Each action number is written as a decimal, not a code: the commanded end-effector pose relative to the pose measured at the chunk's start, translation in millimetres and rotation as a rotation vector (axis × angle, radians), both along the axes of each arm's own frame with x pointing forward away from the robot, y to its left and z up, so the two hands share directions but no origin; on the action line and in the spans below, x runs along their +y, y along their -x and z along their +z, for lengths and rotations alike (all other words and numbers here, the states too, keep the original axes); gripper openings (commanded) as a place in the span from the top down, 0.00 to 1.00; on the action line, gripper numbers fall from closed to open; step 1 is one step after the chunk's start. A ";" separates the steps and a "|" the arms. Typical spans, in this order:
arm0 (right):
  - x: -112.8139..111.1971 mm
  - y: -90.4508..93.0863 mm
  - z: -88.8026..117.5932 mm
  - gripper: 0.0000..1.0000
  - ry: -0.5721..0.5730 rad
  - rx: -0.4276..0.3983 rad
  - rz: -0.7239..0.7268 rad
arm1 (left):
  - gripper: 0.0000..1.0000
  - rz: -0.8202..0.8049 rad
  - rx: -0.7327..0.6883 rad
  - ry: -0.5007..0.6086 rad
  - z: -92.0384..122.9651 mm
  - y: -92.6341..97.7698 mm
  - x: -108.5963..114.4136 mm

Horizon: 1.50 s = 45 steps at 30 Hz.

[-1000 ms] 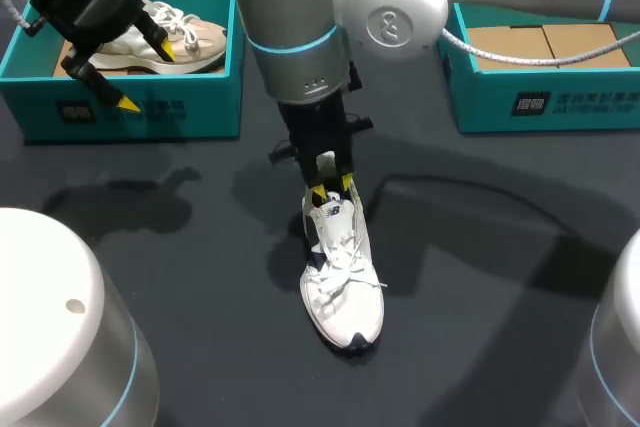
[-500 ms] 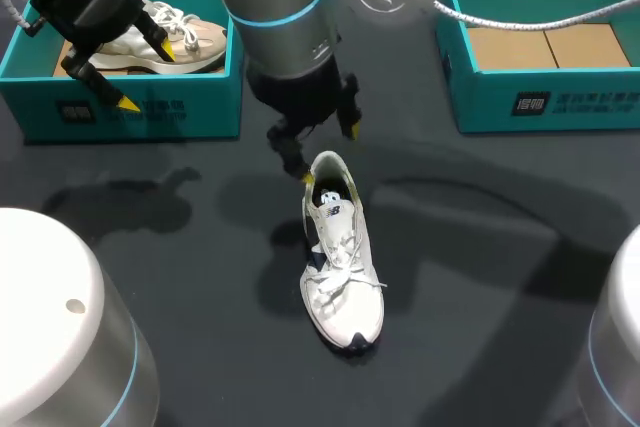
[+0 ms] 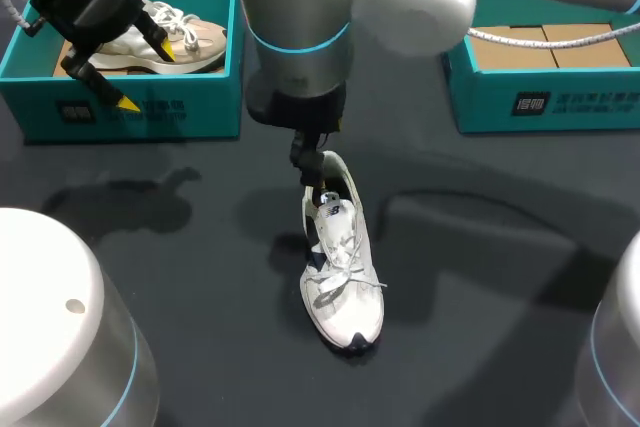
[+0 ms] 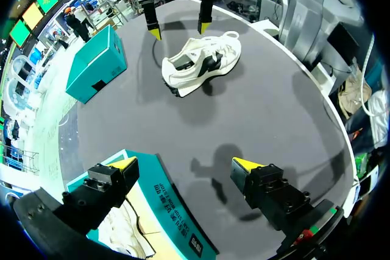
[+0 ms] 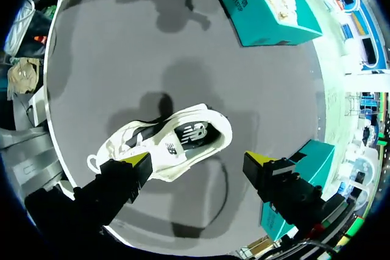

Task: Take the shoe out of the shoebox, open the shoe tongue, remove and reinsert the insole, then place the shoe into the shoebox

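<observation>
White shoe (image 3: 340, 262) lies outside shoebox (image 3: 545, 99); right gripper (image 5: 196, 160) gapes above its heel, left gripper (image 3: 147, 75) open, well apart; insole (image 5: 190, 133) work and reboxing apparently remain.

The right gripper (image 5: 196, 160) was down at the heel end of the shoe (image 3: 340, 267), with its fingers (image 5: 277, 181) close together. Then it let go, went up and turned around. Now it hangs over the open top of the shoe with its fingers spread wide, not touching it. The right arm has hardly moved sideways and is still right above the heel.
</observation>
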State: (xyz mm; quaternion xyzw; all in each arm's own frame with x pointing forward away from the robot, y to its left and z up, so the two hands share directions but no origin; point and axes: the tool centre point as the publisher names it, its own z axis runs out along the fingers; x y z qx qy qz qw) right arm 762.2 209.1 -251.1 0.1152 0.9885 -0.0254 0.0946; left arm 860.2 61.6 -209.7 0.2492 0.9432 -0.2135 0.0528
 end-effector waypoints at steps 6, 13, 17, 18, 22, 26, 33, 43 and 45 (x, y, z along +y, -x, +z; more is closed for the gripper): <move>1.9 -32.6 -28.0 0.00 0.006 0.037 0.495 | 0.00 -0.001 0.000 -0.002 0.3 0.1 0.5; -9.5 -49.4 -51.1 0.00 -0.003 0.080 0.514 | 0.00 -0.001 0.000 -0.002 0.3 0.1 0.5; -13.8 -56.2 -60.9 0.02 -0.022 0.095 0.489 | 0.00 -0.001 0.000 -0.002 0.3 0.1 0.5; -14.4 -58.0 -63.2 0.02 -0.028 0.109 0.472 | 0.00 -0.001 0.000 -0.002 0.3 0.1 0.5; -13.9 -58.9 -66.0 0.01 -0.051 0.136 0.387 | 0.00 -0.001 0.000 -0.002 0.3 0.1 0.5; -14.8 -59.2 -69.8 0.07 -0.058 0.131 0.337 | 0.00 -0.001 0.000 -0.002 0.3 0.1 0.5; -14.2 -64.0 -86.0 0.15 -0.075 0.136 0.309 | 0.00 -0.001 0.000 -0.002 0.3 0.1 0.5; -8.3 -74.2 -109.2 0.21 -0.083 0.171 0.274 | 0.00 -0.001 0.000 -0.002 0.3 0.1 0.5; -8.0 -75.0 -112.0 0.23 -0.080 0.175 0.266 | 0.00 -0.001 0.000 -0.002 0.3 0.1 0.5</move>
